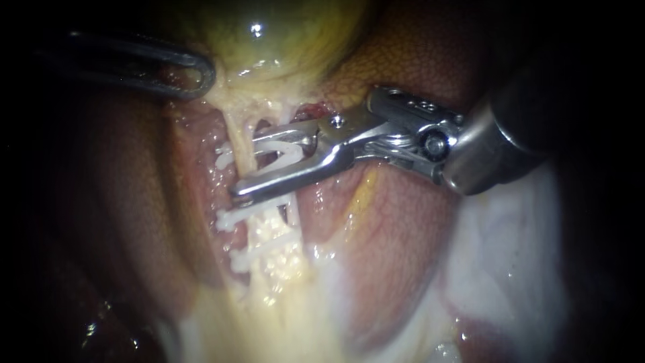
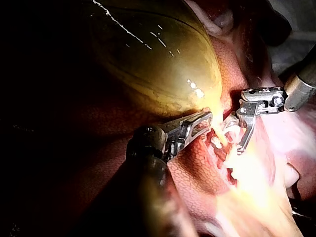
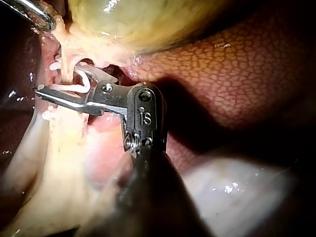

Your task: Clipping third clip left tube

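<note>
The left tube (image 1: 240, 144) is a pale strand running down from the yellow-green gallbladder (image 1: 269, 33). My right instrument (image 1: 248, 163) comes in from the right, its two jaws standing apart on either side of this tube with a white clip (image 1: 279, 144) held between them. Two white clips sit lower on the same strand, one (image 1: 227, 219) just under the jaws and one (image 1: 239, 259) further down. My left instrument (image 1: 198, 75) is shut on tissue at the gallbladder's neck. The left wrist view shows its jaws (image 2: 200, 123) on that neck, with the right instrument (image 2: 235, 137) beside them. The right wrist view shows the clip (image 3: 74, 81) looped at the tube.
Reddish-brown liver (image 1: 416, 222) lies around and behind the tubes. A second strand (image 1: 293, 212) runs just right of the clipped one. Pale whitish tissue (image 1: 510, 255) spreads at the lower right under the right instrument's shaft (image 1: 484, 148).
</note>
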Controlling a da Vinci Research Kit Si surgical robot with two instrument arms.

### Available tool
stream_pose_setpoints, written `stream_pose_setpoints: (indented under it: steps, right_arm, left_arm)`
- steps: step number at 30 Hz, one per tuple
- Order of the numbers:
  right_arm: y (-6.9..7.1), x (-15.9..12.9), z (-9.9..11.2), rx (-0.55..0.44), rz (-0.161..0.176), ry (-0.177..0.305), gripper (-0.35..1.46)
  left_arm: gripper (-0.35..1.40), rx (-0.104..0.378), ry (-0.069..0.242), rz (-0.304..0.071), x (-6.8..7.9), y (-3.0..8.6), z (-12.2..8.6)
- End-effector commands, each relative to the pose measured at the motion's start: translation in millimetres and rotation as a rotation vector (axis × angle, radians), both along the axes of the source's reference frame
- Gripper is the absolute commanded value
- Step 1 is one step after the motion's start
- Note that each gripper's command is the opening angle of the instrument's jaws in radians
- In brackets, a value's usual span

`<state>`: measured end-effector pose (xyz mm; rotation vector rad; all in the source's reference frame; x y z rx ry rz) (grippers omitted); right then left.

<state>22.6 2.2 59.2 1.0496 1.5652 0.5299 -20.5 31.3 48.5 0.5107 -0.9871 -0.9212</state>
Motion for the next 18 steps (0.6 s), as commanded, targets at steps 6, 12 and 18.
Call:
stream_pose_setpoints:
  steps: [6, 12, 18]
  right_arm:
    - [0.9, 0.1, -2.5, 0.014, -0.001, -0.008, 0.33]
    - [2.2, 0.6, -4.3, 0.036, 0.043, -0.03, 0.26]
    - [2.3, 1.0, -4.3, 0.038, 0.05, -0.031, 0.09]
  left_arm:
    - [-0.35, 0.0, 0.0, 0.0, 0.0, 0.0, 0.0]
    - [-0.35, 0.0, 0.0, 0.0, 0.0, 0.0, 0.1]
    - [-0.35, 0.0, 0.0, 0.0, 0.0, 0.0, 0.1]
